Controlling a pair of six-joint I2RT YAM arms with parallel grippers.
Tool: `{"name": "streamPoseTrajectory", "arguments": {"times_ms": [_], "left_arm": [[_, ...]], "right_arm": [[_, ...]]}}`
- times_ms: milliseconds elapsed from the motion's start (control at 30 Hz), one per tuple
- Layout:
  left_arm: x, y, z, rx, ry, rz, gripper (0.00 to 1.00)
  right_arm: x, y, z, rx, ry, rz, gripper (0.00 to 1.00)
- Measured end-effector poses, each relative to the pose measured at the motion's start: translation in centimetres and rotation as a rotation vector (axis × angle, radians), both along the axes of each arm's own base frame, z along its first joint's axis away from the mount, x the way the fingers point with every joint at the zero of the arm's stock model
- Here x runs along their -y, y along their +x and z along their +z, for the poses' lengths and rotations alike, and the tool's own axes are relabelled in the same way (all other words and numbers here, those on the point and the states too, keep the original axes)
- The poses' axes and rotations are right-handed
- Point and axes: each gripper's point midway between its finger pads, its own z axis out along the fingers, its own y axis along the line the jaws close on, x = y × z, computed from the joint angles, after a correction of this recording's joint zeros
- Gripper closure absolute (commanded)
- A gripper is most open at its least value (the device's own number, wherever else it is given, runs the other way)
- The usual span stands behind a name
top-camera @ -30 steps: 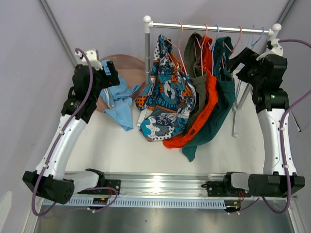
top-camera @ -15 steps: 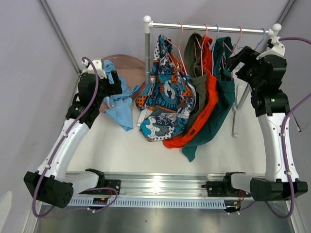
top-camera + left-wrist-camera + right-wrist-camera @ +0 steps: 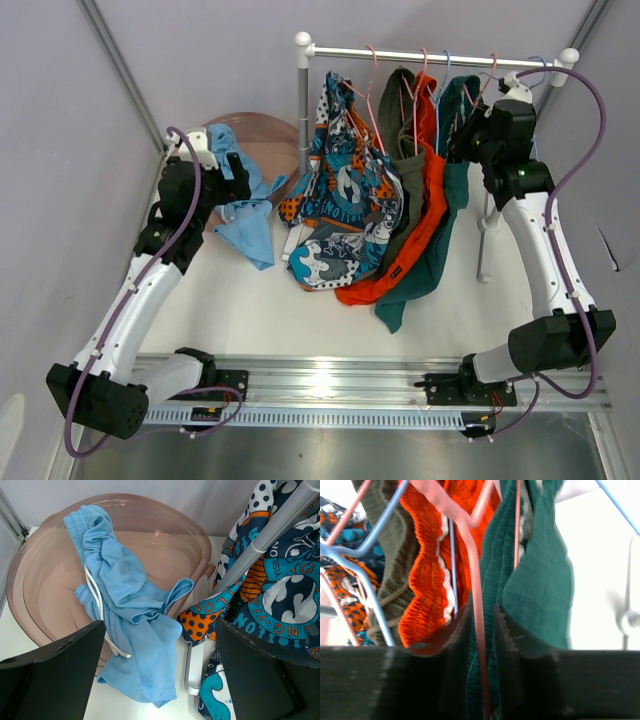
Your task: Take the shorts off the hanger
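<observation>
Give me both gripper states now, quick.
Left gripper: open, holding nothing.
Right gripper: closed on the pink hanger.

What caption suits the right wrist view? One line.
Right gripper pinching a pink hanger wire beside the dark teal shorts.

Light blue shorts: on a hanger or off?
Off. The light blue shorts lie crumpled in the pink bowl, spilling over its rim.

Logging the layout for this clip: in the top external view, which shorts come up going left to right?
light blue shorts → printed shorts → olive green shorts → orange shorts → dark teal shorts
</observation>
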Motion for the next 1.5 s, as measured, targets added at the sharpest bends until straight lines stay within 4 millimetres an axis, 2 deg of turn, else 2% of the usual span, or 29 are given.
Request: {"name": "streamPoseTrajectory", "arguments": {"times_ms": [33, 200, 333, 400, 500, 633, 767, 833, 933, 1033, 1167, 1267, 1333, 1367, 1433, 1467, 1500], "left_arm": [[0.0, 0.0, 0.0, 0.001, -0.001, -0.001, 0.02], [0.5, -0.3, 0.0, 0.007, -0.008, -0.034, 0.02], [3.0, -1.0, 0.5, 0.035, -0.038, -0.169, 0.02], [5.5, -1.9, 1.1, 0.055, -0.045, -0.281, 0.01], [10.5, -4.2, 2.0, 0.075, -0.043, -0.479, 0.01], [18.4, -9.2, 4.0, 0.113, -0.054, -0.761, 0.01], [24.4, -13.9, 5.0, 0.147, -0.076, -0.955, 0.01], [27.3, -16.0, 4.9, 0.157, -0.079, -1.029, 0.01], [31.6, -18.2, 4.2, 0.156, -0.071, -1.107, 0.01], [35.9, -19.7, 2.9, 0.149, -0.046, -1.164, 0.01], [40.5, -20.5, 1.9, 0.152, -0.022, -1.200, 0.01], [42.8, -20.4, 2.1, 0.171, -0.015, -1.196, 0.01], [43.6, -20.2, 2.5, 0.183, -0.018, -1.186, 0.02], [43.9, -20.1, 2.7, 0.191, -0.023, -1.183, 0.04], [44.2, -19.9, 3.1, 0.203, -0.030, -1.171, 0.27], [44.2, -19.8, 3.2, 0.209, -0.032, -1.164, 0.51], [44.3, -19.6, 3.3, 0.214, -0.030, -1.160, 0.64]], "right_arm": [[-0.1, 0.1, 0.2, 0.004, -0.002, -0.001, 1.00], [-0.2, -0.2, 1.1, 0.010, -0.011, -0.008, 1.00], [-0.2, -0.7, 1.9, 0.010, -0.025, -0.008, 1.00], [-0.3, -1.1, 2.8, 0.017, -0.036, -0.005, 1.00], [-0.3, -1.7, 4.6, 0.040, -0.043, -0.002, 1.00], [-0.4, -2.9, 6.9, 0.081, -0.051, 0.002, 1.00], [-0.7, -5.3, 8.8, 0.115, -0.047, 0.008, 1.00], [-1.1, -6.8, 9.6, 0.139, -0.033, 0.014, 1.00], [-2.0, -9.4, 9.7, 0.155, -0.008, 0.038, 1.00], [-3.1, -11.7, 9.3, 0.158, 0.016, 0.068, 1.00], [-3.8, -12.6, 8.8, 0.148, 0.032, 0.077, 1.00], [-3.8, -12.7, 8.4, 0.138, 0.039, 0.068, 1.00], [-3.7, -12.8, 8.3, 0.132, 0.038, 0.059, 1.00], [-3.6, -12.9, 8.3, 0.133, 0.038, 0.056, 1.00], [-3.4, -13.2, 8.4, 0.137, 0.038, 0.051, 1.00], [-3.3, -13.3, 8.5, 0.139, 0.039, 0.050, 1.00], [-3.2, -13.5, 8.6, 0.142, 0.040, 0.049, 1.00]]}}
